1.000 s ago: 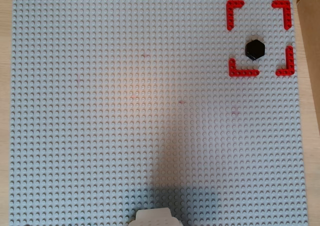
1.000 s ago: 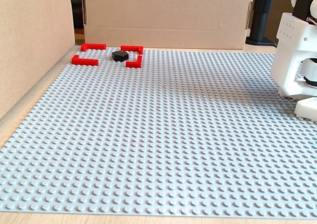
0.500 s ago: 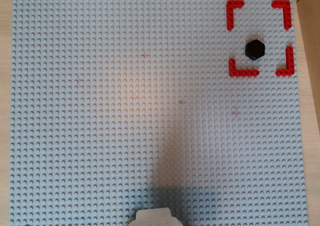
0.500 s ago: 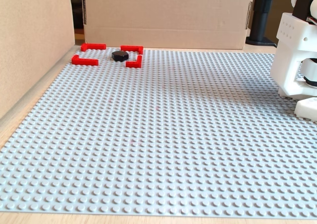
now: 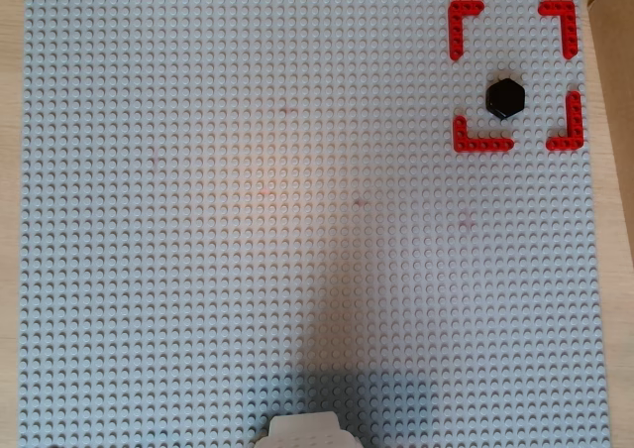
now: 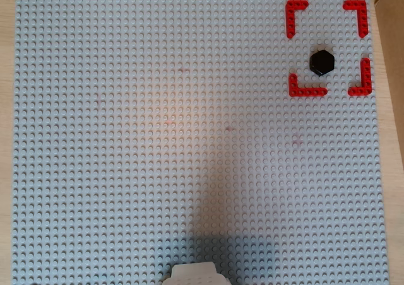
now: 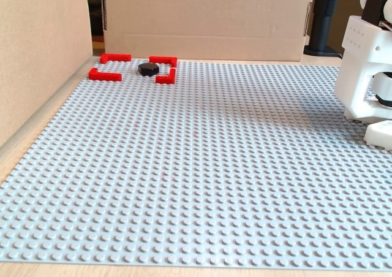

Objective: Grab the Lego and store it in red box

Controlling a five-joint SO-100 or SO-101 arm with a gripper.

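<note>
In the fixed view, from the left: the red box point(image 7: 131, 68) already holds the Lego point(image 7: 147, 68) on the grey bench point(image 7: 202, 166), so storing looks done. Far right, well away, stands the white arm point(image 7: 367, 68). Its hand seems out of frame; open or closed, I cannot tell.

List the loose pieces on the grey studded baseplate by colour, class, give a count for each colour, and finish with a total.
Red L-shaped corner pieces: 4, set as the corners of a square outline
Black hexagonal piece: 1, lying inside that outline
Total: 5 pieces on the grey baseplate
</note>
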